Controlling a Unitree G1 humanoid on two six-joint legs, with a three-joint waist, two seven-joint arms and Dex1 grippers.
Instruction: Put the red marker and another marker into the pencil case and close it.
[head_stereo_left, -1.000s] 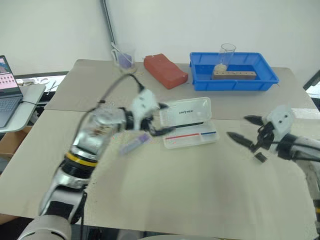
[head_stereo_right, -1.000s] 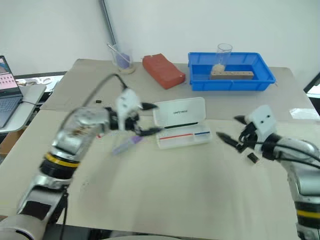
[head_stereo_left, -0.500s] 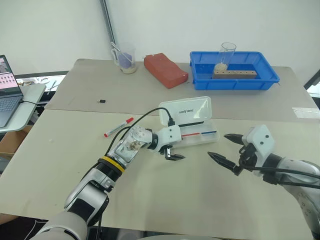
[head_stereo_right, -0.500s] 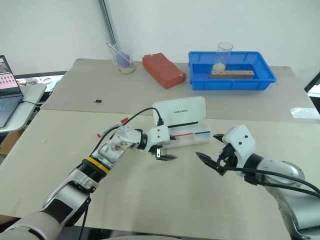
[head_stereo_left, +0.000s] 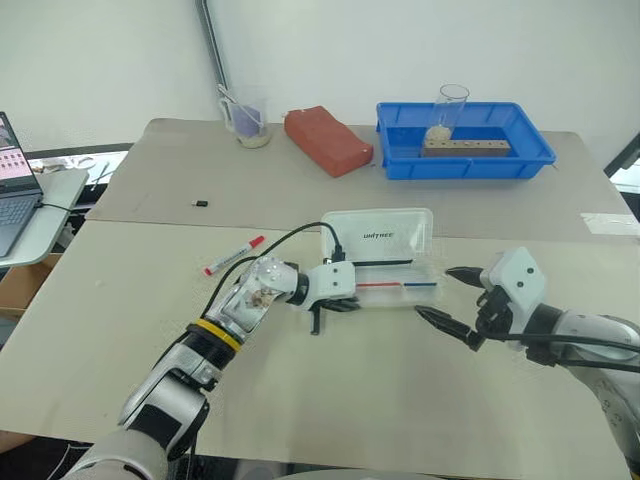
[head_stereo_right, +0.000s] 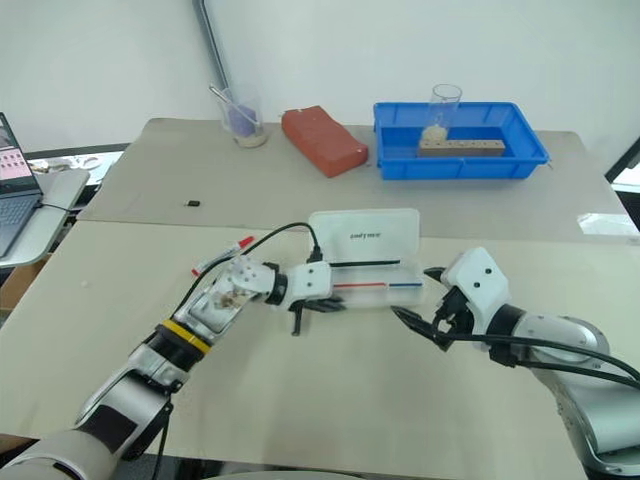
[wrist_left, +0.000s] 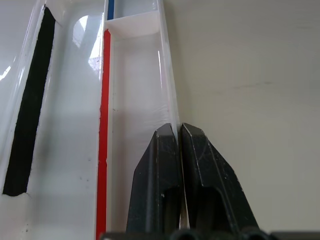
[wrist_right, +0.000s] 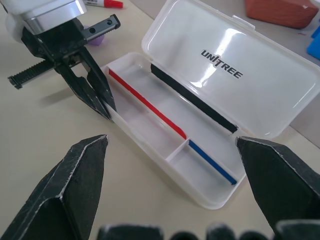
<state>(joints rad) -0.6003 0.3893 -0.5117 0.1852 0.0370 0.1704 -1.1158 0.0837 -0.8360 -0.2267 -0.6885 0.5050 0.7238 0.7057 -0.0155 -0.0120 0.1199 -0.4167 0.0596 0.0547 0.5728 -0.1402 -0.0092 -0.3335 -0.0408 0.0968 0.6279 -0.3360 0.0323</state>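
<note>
The pencil case (head_stereo_left: 378, 238) lies open mid-table, its lettered lid folded back, with a thin red strip and a thin blue strip along the divider in its tray. My left gripper (wrist_left: 178, 127) is shut on the tray's near wall (wrist_right: 116, 117) at its left end. To the right of the case, my right gripper (head_stereo_left: 433, 291) stands wide open and faces it, holding nothing. The red marker (head_stereo_left: 233, 256) lies on the table left of my left arm. A bit of the lavender highlighter (wrist_right: 98, 40) peeks out behind the left gripper's body.
At the back stand a blue tray (head_stereo_left: 465, 165) with a glass and a wooden block, a red-brown pouch (head_stereo_left: 328, 140) and a cup (head_stereo_left: 248, 122). A small black piece (head_stereo_left: 201, 203) lies left of centre. A laptop (head_stereo_left: 15, 190) sits off the table's left edge.
My left gripper came down from over the highlighter to the case's near wall and went from open to shut. The case shifted slightly nearer to me. My right gripper drew in, still open.
</note>
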